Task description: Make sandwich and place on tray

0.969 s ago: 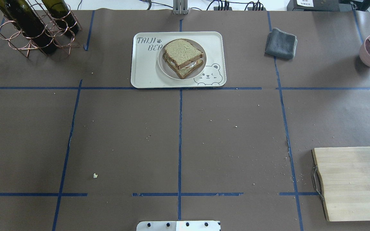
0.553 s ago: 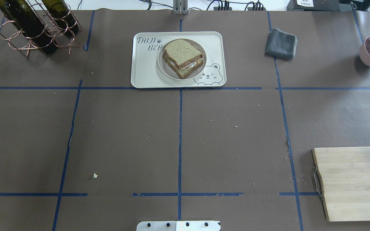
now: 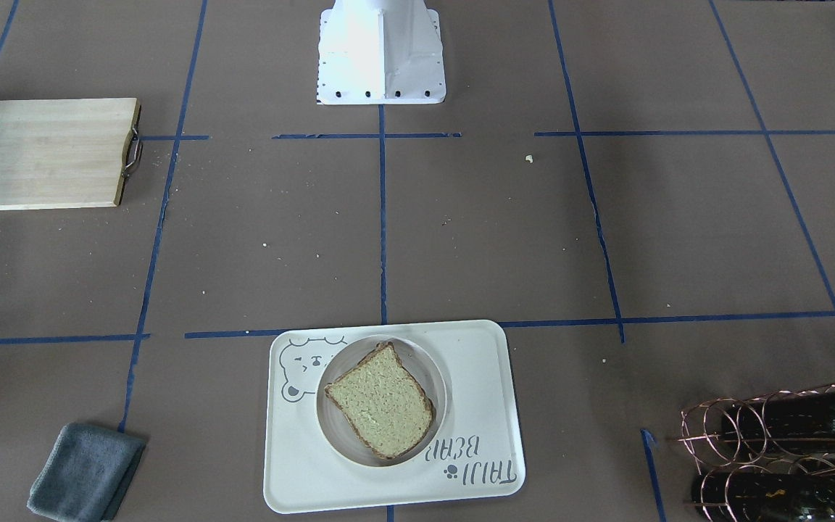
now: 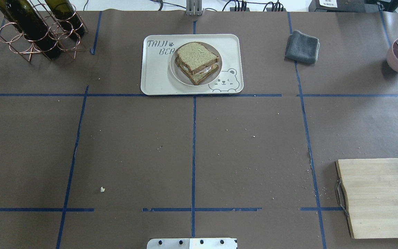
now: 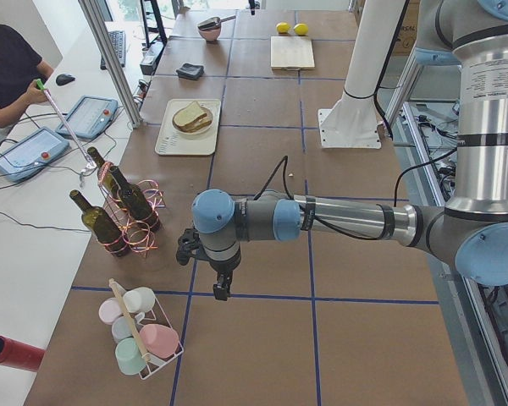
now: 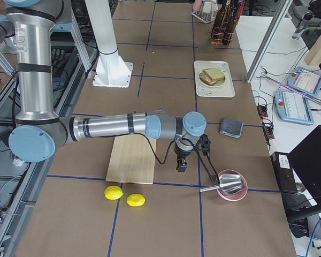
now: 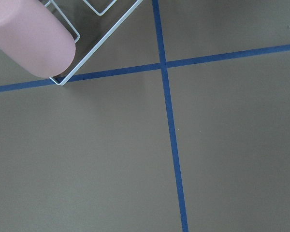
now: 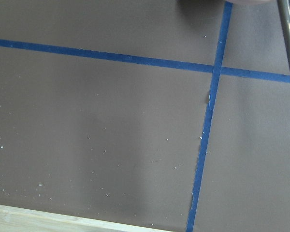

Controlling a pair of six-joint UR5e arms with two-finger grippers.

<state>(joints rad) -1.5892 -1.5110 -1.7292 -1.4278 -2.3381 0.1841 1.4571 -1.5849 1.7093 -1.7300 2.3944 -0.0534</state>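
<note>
Nothing had shifted: the sandwich (image 4: 196, 62) sat on its plate (image 4: 180, 76) on the tray (image 4: 154, 77), while the left gripper (image 5: 223, 292) and right gripper (image 6: 180, 167) hung well away, their opening impossible to tell, so finishing well likely meant staying clear.

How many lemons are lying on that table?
2. One lemon and a second lemon lie side by side just past the board, at the table's end on the robot's right. None seems hidden.
</note>
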